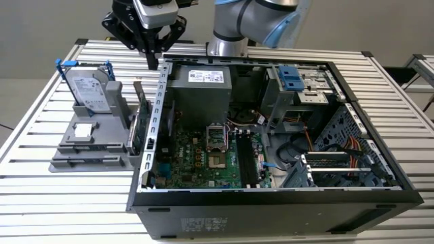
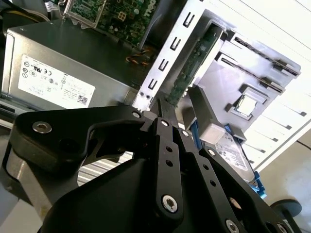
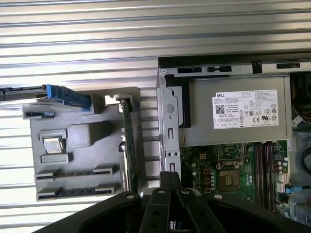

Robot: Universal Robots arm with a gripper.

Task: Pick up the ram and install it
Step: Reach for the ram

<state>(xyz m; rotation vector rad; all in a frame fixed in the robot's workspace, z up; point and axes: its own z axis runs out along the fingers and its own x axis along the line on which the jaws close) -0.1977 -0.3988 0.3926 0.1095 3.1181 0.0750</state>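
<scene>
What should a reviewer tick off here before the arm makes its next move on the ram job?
1. Nothing carried in the tool: ok, it is shut with nothing seen in it.
2. Open for a grasp: not ok, it is shut.
3. Position: ok, it hangs raised beside the case wall, next to the gray holder.
4. Location of the ram: cannot tell; I cannot pick it out among the parts on the holder.
5. Access to the inside: ok, the case is open and the board is exposed.
6. Access to the memory slots: ok, nothing lies over them.
</scene>
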